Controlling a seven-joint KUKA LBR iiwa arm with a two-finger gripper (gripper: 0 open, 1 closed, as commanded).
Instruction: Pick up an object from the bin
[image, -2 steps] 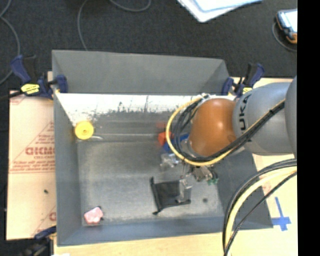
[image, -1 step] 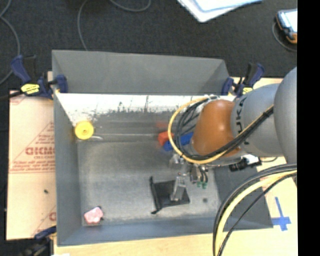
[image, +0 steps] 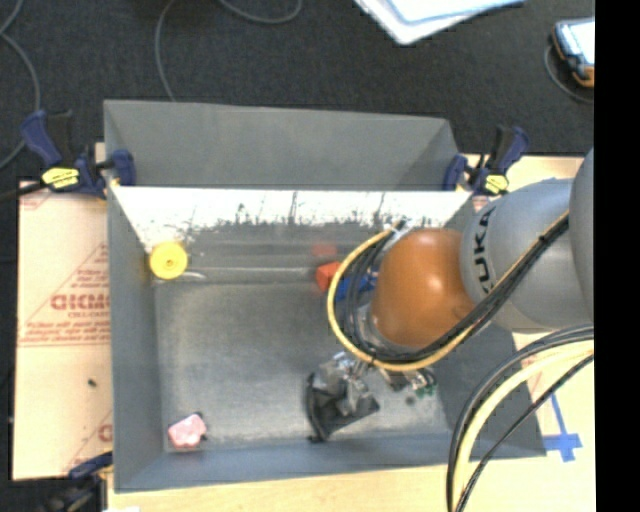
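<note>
**Closely above a black object by the front wall**

Low in the grey bin (image: 275, 140), the hand (image: 346, 384) is seen beneath the arm's orange wrist cover (image: 420, 285), towards the right of the floor and near the front wall. Whether the hand is open or closed cannot be told, as its metal parts are bunched together and partly masked from above.

Just under and in front of the hand, a black, irregular object (image: 333, 412) is seen lying on the bin floor, close to the front wall. It is judged to be touching the hand or very nearly so, though no grip on it can be confirmed. Its kind cannot be made out. From its small, dark, angular outline it is judged to be light and fairly stiff, probably plastic or rubber, and unlikely to be fragile. A hold across its narrower middle is suggested, away from the thin edge that points at the wall.

Well apart from the hand lie a yellow disc (image: 168, 261), a pink lump (image: 187, 430) and a small orange piece (image: 325, 273).
</note>
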